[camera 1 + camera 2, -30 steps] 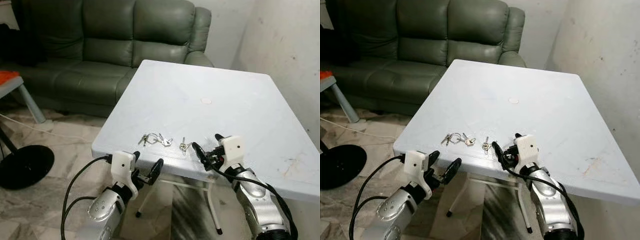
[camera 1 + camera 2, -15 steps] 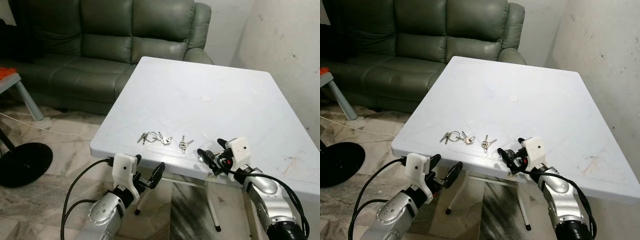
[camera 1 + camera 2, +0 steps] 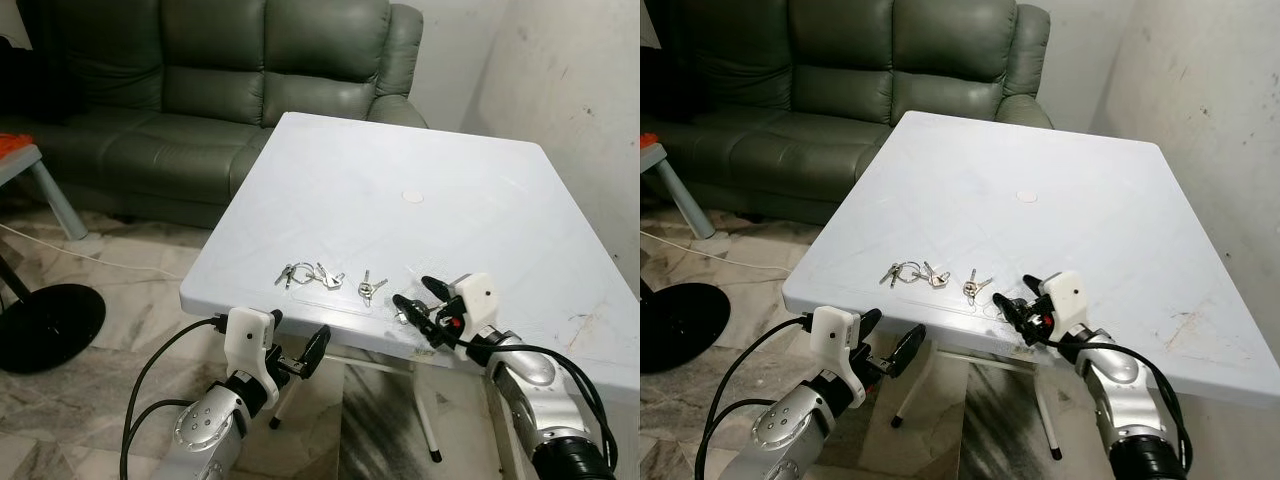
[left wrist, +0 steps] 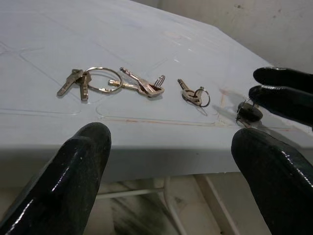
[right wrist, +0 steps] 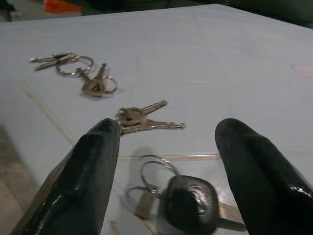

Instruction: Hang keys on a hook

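Note:
Four sets of keys lie near the front edge of the white table (image 3: 470,180). A bunch on a ring (image 3: 305,274) is furthest left, and two small pairs of keys (image 3: 368,287) lie right of it. Furthest right is a black-headed key on a ring (image 5: 190,201). My right gripper (image 3: 415,293) is open just over the table edge, its fingers either side of the black-headed key (image 4: 248,112) without touching it. My left gripper (image 3: 297,332) is open at the front edge, pointing forward at the keys.
A green sofa (image 3: 230,90) stands behind the table and a white wall (image 3: 570,80) runs along its right side. On the floor at left are a black round base (image 3: 45,325) and a cable (image 3: 90,257). A small white disc (image 3: 412,197) lies mid-table.
My right gripper has gone down a little over the table edge around the black-headed key. The left gripper has stayed in front of the edge. The keys have not moved.

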`<state>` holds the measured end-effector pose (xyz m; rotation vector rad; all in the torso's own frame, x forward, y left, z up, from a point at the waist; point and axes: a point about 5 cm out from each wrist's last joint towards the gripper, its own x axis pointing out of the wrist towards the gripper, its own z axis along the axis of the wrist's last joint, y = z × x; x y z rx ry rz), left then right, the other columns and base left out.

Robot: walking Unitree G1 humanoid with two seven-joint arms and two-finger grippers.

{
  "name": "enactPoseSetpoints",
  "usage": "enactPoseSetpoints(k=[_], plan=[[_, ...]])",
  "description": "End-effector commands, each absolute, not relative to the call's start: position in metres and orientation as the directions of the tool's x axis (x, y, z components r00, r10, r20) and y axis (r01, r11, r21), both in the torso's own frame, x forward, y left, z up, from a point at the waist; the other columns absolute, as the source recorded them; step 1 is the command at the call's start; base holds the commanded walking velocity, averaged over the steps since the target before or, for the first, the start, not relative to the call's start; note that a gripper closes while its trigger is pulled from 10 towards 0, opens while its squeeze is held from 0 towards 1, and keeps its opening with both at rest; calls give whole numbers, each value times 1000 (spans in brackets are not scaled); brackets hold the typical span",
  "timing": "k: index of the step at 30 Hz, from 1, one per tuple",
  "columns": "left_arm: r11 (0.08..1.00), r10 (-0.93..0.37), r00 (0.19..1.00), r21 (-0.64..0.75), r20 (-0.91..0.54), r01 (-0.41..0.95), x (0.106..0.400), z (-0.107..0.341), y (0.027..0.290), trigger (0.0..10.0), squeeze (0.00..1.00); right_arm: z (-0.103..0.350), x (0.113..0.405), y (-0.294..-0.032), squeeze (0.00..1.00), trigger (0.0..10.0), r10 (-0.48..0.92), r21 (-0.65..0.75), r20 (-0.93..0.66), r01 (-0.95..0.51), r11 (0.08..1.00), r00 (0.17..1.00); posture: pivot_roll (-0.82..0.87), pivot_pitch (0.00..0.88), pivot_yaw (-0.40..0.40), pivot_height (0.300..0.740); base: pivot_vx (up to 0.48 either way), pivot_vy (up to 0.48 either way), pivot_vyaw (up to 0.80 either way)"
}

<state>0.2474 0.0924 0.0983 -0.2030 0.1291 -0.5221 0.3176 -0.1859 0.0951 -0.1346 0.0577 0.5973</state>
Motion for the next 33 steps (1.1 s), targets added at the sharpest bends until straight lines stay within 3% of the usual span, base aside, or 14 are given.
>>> enactPoseSetpoints(k=[1,13,15,16,17,18,19,20,23,24,25,27,28,33], plan=[[849,-505,860,-222,-71,480,245,100,92,10000,0,95,319,-182,0,10000,577,-140,-105,-587,797,810,58,73,-71,740,0,0,0],[849,-502,861,-230,-74,476,244,100,91,10000,0,92,320,-175,0,10000,596,-185,-134,-611,770,791,65,79,-77,740,0,0,0],[850,-501,862,-229,-75,475,244,100,91,10000,0,90,319,-175,0,9020,594,-192,-137,-609,770,793,66,81,-77,740,0,0,0],[850,-501,862,-231,-75,474,244,100,91,10000,0,89,319,-174,0,9216,594,-194,-143,-611,767,792,67,81,-78,740,0,0,0],[850,-501,862,-232,-75,473,244,100,91,10000,0,89,319,-174,0,8078,595,-196,-147,-613,766,790,67,81,-78,740,0,0,0],[850,-500,863,-232,-75,472,244,100,91,10000,0,87,319,-174,0,6000,594,-198,-150,-613,765,790,68,81,-80,740,0,0,0],[851,-499,863,-232,-75,472,244,100,91,10000,0,87,319,-174,0,6078,594,-200,-151,-613,764,790,70,81,-80,740,0,0,0],[850,-499,863,-233,-75,472,243,100,91,10000,0,87,319,-174,0,4588,597,-200,-151,-616,762,788,70,81,-80,740,0,0,0],[851,-499,863,-234,-75,471,243,100,91,10000,0,86,319,-174,0,4392,600,-202,-151,-618,760,786,70,82,-81,740,0,0,0],[851,-498,864,-235,-76,470,243,100,91,10000,0,86,319,-174,0,3686,596,-202,-147,-614,763,789,71,81,-83,740,0,0,0],[851,-497,864,-236,-77,468,243,100,91,10000,0,87,320,-175,0,0,590,-200,-141,-607,769,795,72,81,-83,740,0,0,0],[851,-497,865,-238,-76,468,243,100,91,10000,0,87,321,-176,0,0,583,-211,-147,-601,771,799,72,81,-83,740,0,0,0],[851,-497,865,-238,-76,468,243,100,90,10000,0,86,322,-176,0,2314,572,-219,-154,-592,775,806,72,82,-83,740,0,0,0],[851,-497,865,-240,-76,467,243,100,90,10000,0,85,322,-177,0,2667,562,-219,-159,-584,782,812,73,82,-85,740,0,0,0]])
